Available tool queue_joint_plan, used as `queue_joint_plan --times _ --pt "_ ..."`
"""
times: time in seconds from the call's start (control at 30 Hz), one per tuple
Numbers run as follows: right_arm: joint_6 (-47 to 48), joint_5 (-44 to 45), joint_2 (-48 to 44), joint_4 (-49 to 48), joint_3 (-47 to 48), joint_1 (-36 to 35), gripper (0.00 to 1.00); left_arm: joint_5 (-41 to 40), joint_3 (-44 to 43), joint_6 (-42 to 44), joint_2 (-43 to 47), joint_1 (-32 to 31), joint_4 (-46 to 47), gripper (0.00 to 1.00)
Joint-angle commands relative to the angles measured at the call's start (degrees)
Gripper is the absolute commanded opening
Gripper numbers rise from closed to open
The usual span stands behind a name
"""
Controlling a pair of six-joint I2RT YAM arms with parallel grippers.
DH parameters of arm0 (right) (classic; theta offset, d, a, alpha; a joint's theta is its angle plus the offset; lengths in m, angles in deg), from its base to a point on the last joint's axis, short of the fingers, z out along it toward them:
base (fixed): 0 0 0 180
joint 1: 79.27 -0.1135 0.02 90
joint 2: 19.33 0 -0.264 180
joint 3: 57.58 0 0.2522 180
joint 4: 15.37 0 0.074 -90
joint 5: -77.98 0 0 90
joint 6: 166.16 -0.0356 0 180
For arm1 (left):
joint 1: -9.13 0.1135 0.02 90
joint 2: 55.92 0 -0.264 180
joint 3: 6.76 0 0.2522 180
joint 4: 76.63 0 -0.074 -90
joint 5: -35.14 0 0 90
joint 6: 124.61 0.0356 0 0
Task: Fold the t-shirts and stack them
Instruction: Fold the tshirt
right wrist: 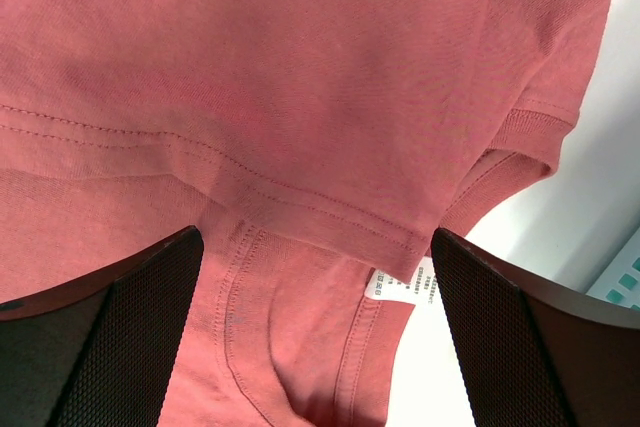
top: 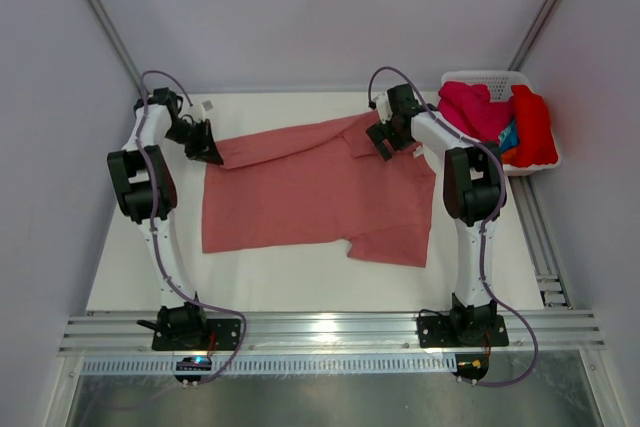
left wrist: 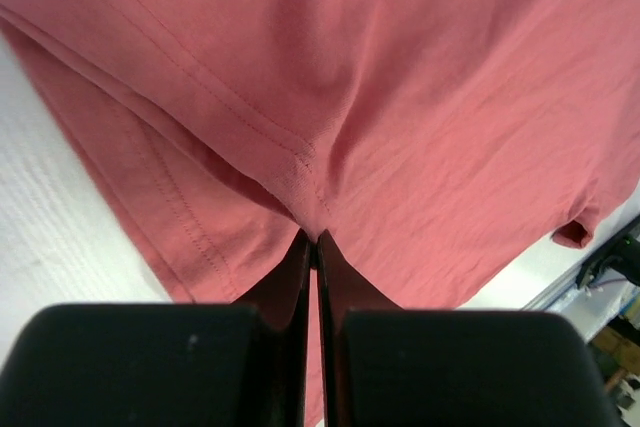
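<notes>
White table [top: 250, 282] — pale lilac walls [top: 320, 7].

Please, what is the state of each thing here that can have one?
salmon t-shirt: spread out on the table, partly folded.
left gripper: shut on the t-shirt's edge.
right gripper: open, over the collar.
white basket: filled with crumpled, unfolded shirts.

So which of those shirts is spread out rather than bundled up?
The salmon-pink t-shirt, lying partly folded on the table. The magenta shirt and the red shirt sit crumpled in the white basket.
</notes>
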Motion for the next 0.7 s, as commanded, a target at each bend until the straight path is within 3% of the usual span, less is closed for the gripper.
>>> queue_joint_plan --times 0.0,0.4,0.67 --pt "-0.11 -0.2 -0.24 -0.13 1.33 -0.26 0.99 -1.37 -4.95 0.67 1.42 1.34 -0.45 0.0" --pt "-0.46 -1.34 -0.59 0.05 0.72 -0.43 0.99 -2.34 -9.61 0.76 1.95 2.66 -0.45 0.0" --pt "0.15 -2.75 -0.25 0.14 1.33 -1.49 1.0 -1.11 -7.25 0.49 2.12 2.75 -0.37 0.0"
